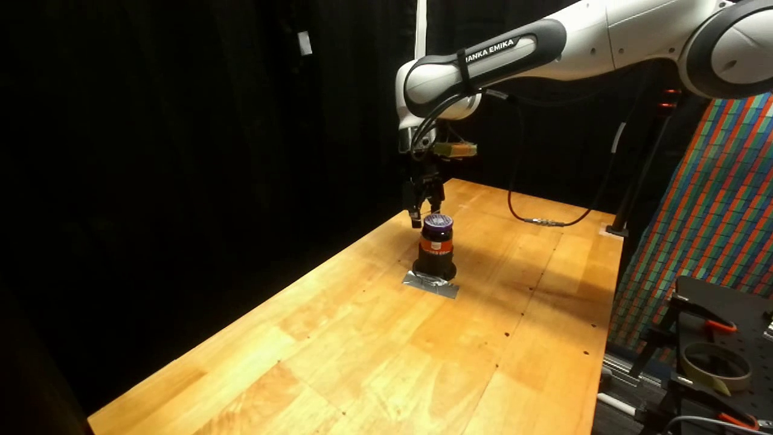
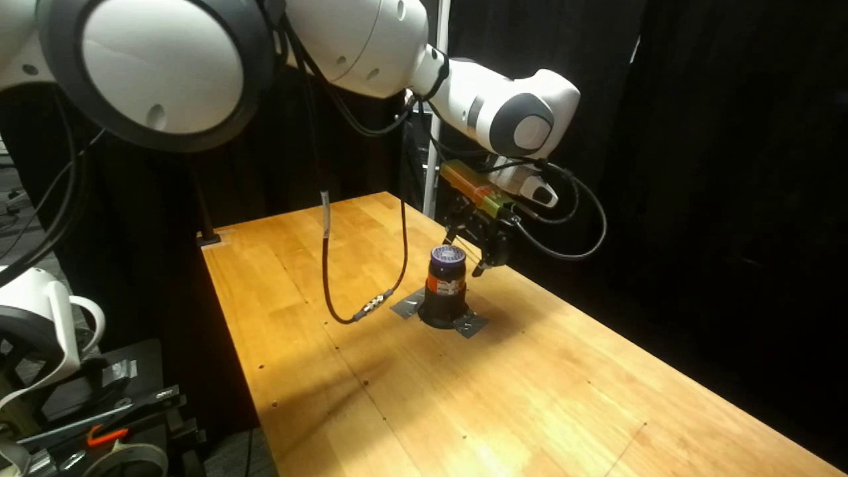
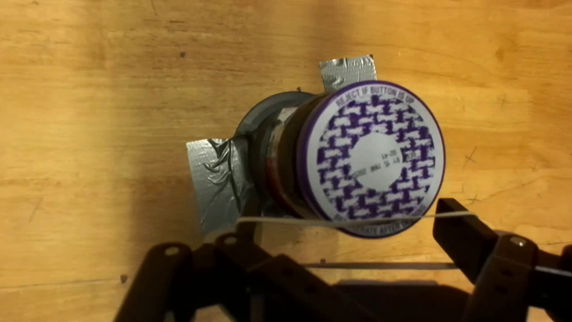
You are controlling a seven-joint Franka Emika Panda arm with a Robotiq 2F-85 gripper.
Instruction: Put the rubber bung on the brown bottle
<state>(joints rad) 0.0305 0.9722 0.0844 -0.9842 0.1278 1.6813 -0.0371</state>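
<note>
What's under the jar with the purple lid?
A dark holder surrounds the jar low down, with silver tape at its foot. The holder hides the jar's bottom, so I can't see beneath.

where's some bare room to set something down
In both exterior views, the pale wooden table is bare from the shiny silver tape toward each camera. It's crowded around the dark cylindrical purple-lidded jar, with the open jaws close by.

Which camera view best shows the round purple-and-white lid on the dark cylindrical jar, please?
The wrist view: the round purple-and-white lid looks large, some lettering readable. Both exterior views show it small, from an angle, atop the dark cylindrical jar, its lettering unreadable.
</note>
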